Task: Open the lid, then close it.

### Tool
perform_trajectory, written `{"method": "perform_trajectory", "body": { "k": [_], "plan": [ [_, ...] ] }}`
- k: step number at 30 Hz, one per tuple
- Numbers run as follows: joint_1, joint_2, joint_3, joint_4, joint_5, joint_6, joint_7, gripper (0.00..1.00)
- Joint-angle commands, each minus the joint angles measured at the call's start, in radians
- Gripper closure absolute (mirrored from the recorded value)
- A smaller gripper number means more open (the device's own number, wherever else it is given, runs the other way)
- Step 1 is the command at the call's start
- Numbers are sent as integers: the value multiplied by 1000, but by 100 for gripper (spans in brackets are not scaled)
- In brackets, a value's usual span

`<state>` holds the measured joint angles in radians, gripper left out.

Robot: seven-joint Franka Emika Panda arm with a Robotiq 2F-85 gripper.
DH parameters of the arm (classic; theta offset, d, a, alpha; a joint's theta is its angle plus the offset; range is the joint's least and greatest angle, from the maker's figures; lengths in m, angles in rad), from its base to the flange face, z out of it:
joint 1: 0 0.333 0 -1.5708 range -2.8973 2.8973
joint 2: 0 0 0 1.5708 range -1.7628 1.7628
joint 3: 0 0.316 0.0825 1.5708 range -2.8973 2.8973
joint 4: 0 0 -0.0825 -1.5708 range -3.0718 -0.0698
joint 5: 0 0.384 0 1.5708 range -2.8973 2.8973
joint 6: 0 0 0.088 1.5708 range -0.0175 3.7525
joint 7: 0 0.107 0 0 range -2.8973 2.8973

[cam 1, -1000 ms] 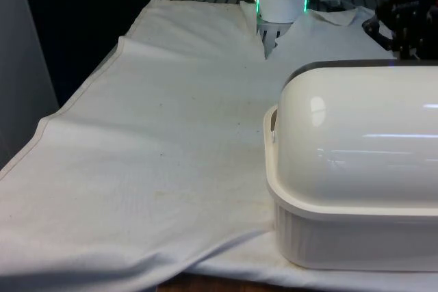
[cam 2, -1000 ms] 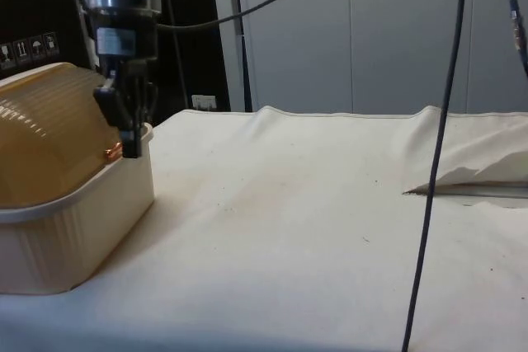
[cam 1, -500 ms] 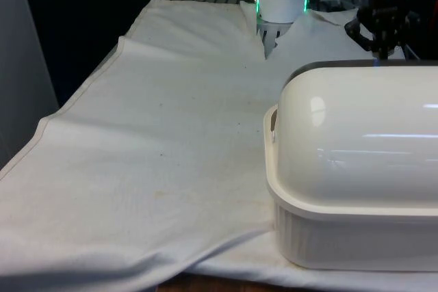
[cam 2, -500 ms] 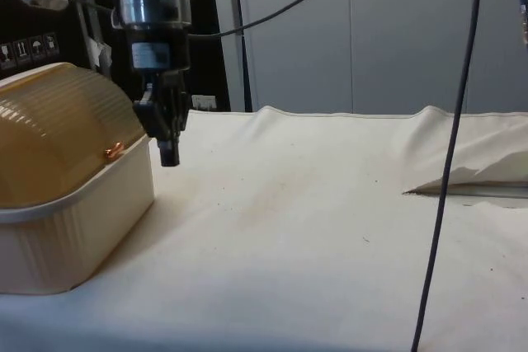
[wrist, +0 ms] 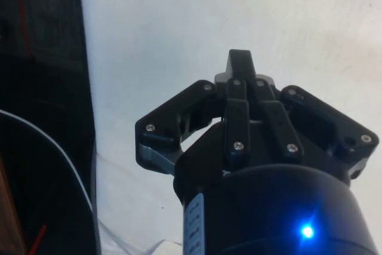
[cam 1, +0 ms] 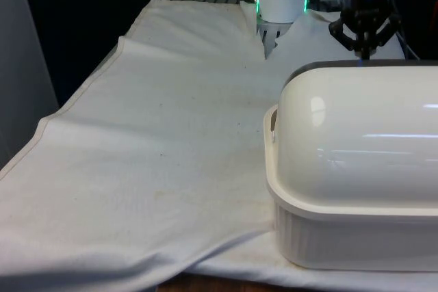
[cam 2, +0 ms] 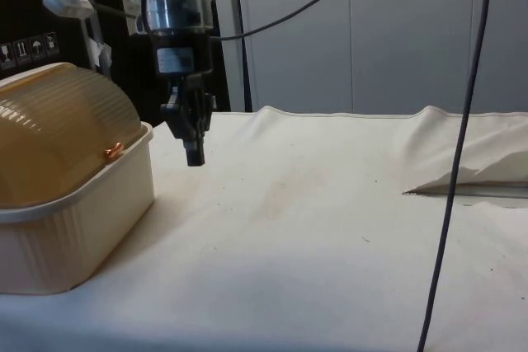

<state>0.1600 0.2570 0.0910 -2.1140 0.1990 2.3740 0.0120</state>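
Side view: we find the gripper point(cam 2: 195, 157) hanging clear of the bread box point(cam 2: 74, 228), beside the box's open-facing edge and above the white cloth point(cam 2: 330, 228), touching nothing. Its two fingers are pressed together and carry nothing; the wrist view confirms this, with the fingertips point(wrist: 240, 64) meeting over bare cloth.

The bread box stands on the cloth, and its domed lid point(cam 2: 58, 133) sits down on the base, so we judge it closed. A small copper-coloured handle point(cam 2: 114, 151) projects from the lid's lower edge, just above the base rim, on the side of the box nearest the gripper. In the front view the box point(cam 1: 356, 237) turns its white back to us, and the gripper point(cam 1: 361, 52) stands beyond the lid point(cam 1: 363, 128).

From the lid's position alone we cannot say whether opening has yet to begin or closing is complete. If the lid remains to be lifted, we advise spreading the fingers first, bringing them level with the handle, and closing squarely on it. The lift should follow the dome's curve rather than pull straight up, lest the light base drag across the cloth.
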Motion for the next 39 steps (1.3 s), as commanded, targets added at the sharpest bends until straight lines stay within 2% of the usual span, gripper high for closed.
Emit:
{"method": "perform_trajectory", "body": {
  "k": [1,22,25,32,33,39],
  "plan": [
    [-4,-11,-1,-17,6,11,-7,100],
    [-4,-71,-64,-120,5,12,-37,100],
    [-3,-67,-68,-117,0,1,-33,100],
    [-2,-95,-84,-160,-7,19,-27,100],
    [-3,-87,-82,-149,-1,5,-33,100],
    [-1,-110,-95,-187,-23,44,-18,100]
  ]
}}
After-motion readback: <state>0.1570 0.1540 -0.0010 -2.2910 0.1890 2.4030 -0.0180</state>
